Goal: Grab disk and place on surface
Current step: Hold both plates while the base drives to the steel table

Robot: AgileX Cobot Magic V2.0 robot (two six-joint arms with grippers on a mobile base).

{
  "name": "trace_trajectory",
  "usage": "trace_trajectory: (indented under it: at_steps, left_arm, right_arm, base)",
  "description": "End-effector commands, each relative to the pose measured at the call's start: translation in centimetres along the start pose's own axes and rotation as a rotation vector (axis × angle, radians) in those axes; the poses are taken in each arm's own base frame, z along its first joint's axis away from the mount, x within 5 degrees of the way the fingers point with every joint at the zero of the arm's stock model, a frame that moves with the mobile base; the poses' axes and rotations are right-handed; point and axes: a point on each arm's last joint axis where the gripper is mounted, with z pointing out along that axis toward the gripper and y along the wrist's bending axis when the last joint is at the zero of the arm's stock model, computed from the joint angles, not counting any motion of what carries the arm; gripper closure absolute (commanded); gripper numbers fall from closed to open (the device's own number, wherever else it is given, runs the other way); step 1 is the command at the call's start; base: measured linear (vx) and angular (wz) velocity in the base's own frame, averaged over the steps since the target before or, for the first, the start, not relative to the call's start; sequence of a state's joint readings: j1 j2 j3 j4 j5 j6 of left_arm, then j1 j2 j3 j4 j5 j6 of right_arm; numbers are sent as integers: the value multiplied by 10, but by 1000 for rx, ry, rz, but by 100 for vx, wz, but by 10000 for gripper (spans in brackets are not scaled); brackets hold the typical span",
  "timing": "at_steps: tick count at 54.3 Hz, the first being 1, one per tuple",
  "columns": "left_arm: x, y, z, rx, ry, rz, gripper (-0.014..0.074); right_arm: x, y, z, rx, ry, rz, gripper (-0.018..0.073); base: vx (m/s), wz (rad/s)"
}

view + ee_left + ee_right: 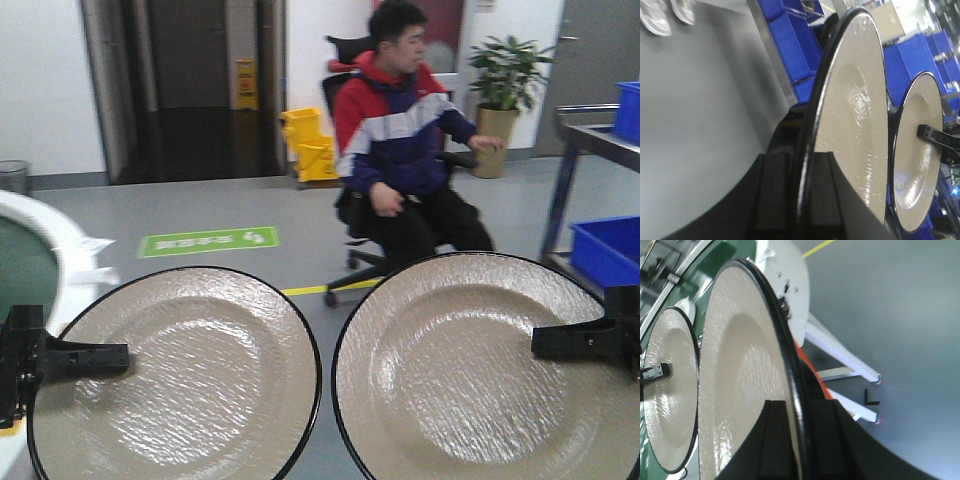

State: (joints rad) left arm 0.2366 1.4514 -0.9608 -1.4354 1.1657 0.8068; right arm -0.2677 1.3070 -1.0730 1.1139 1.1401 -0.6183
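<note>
- We see the left gripper clamped on the outer left rim of the left disk. In the left wrist view its two black fingers sit on either side of the black rim.
- The right gripper is clamped the same way on the outer right rim of the right disk. The right wrist view shows the rim pinched between its fingers.
- Both disks are round beige plates with a black edge, so we find no long axis. Each has its concave, glossy face turned up towards the front camera.
- The disks are held side by side above the grey floor. Their inner rims are close but apart.
- The green conveyor with its white rim lies just beyond the left disk, at the left edge.
- Farther off, a green floor sign lies on the floor.
- A seated person is behind the disks, with blue bins to the right.
</note>
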Motion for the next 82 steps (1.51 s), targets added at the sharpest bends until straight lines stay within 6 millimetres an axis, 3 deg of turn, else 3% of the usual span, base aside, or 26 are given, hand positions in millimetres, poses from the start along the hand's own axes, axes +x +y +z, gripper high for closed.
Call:
trace_trajectory:
  at_steps: [1,32,82]
  left_arm:
    - [-7,-33,-8,167,-52,8,601]
    - [-7,-33,-8,166,-54,8,601]
    - [-7,-33,-8,166,-53,8,601]
  right_arm:
    - [-10,22,-12,-95,-103,0,568]
    - [-9,23,-12,-99,-98,-1,568]
    - [-9,22,-12,-99,-99,0,568]
  base:
    - [15,-58]
    - [21,-47]
    - [41,-14]
